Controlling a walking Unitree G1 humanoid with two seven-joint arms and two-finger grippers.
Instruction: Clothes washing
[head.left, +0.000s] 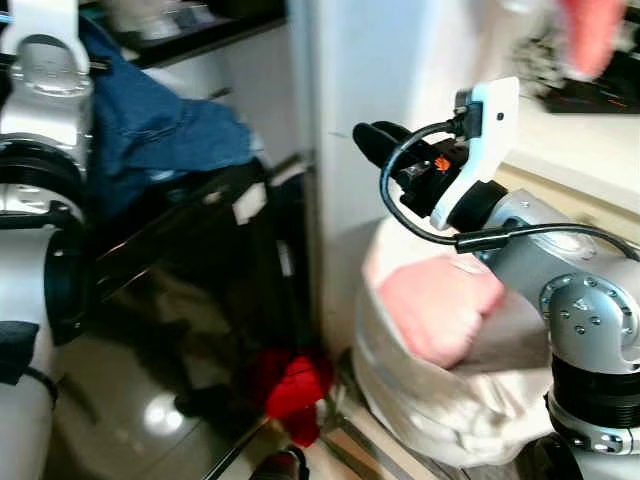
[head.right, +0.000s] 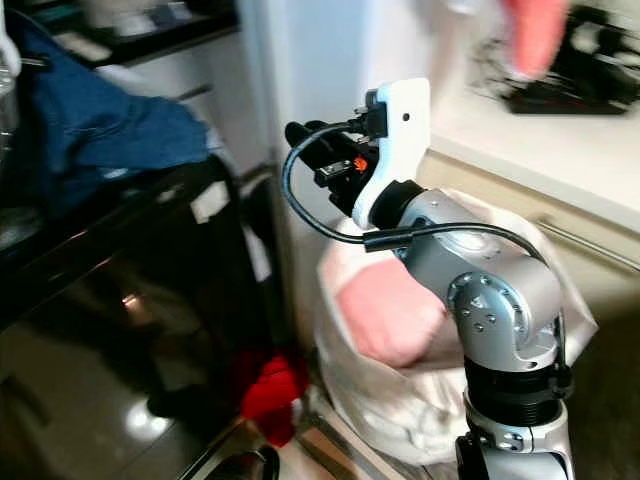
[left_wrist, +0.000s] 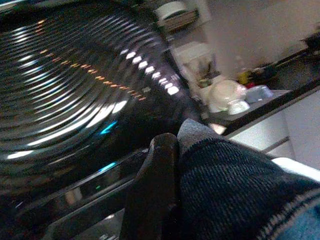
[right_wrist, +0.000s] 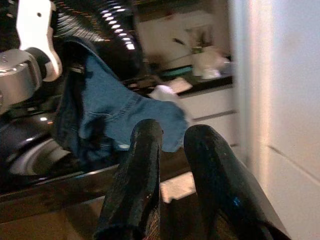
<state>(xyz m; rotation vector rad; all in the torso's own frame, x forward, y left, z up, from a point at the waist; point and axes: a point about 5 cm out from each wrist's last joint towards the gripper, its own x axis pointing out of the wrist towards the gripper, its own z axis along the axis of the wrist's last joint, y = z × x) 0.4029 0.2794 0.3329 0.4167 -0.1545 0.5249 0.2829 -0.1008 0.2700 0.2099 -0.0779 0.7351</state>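
A kitchen corner, with a dark glossy washer front (head.left: 190, 300) below a white counter (head.right: 560, 150). The left gripper (left_wrist: 165, 200) is clamped on the blue jeans (head.left: 150, 130), held high over the open machine; the cloth hangs down toward the drum (left_wrist: 65, 90), long axis slanting. The right gripper (right_wrist: 175, 185) has its fingers a little apart, empty, pointing at the jeans from just beside the laundry bag (head.right: 400, 400). The left arm is nearer.

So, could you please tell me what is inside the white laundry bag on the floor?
A pink garment bulges from the mouth of the white laundry bag, below the right gripper. Whatever lies deeper is covered by that garment and the bag's walls.
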